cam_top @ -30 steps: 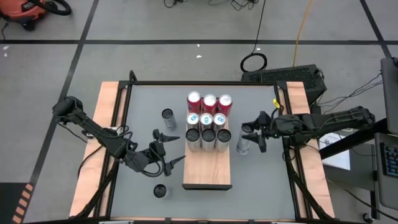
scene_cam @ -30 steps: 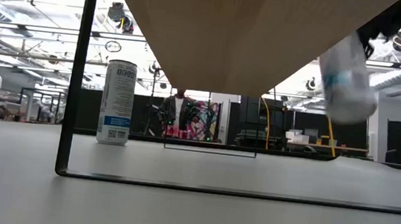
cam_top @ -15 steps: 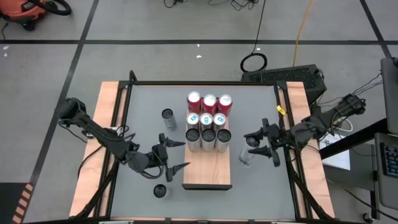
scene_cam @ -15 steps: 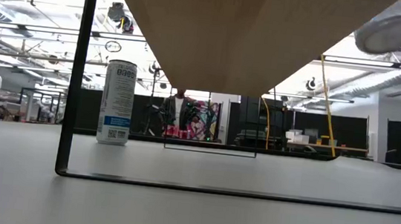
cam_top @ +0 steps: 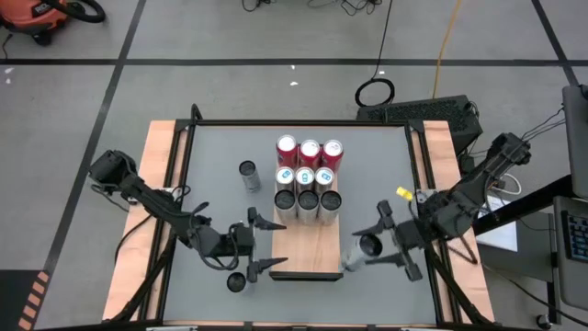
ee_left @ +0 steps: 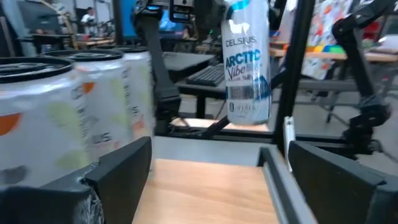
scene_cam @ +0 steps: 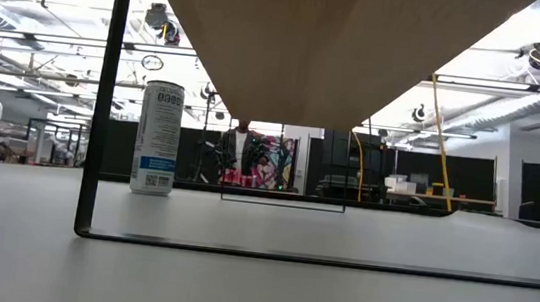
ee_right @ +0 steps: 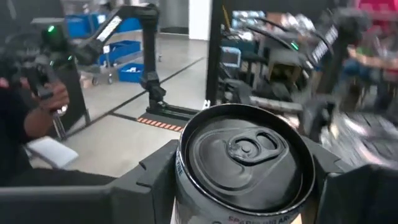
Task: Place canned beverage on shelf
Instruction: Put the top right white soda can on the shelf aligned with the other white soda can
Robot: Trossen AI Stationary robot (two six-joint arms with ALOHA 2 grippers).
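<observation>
Your right gripper, clamped on a can, has swung toward the shelf's near right corner. Your left gripper stays spread, empty. The can's label is hidden from above.

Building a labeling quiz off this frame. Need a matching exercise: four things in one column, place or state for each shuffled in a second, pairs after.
Things
1. red cans
2. lone can with white label
3. Celsius Arctic Vibe can
4. left claw

Places or states
A. held in the right claw, just off the shelf's right edge
B. back row on the shelf
C. open, at the shelf's front left corner, holding nothing
D. standing on the grey table, left of the shelf

Pairs: 1-B, 2-D, 3-A, 4-C
</observation>
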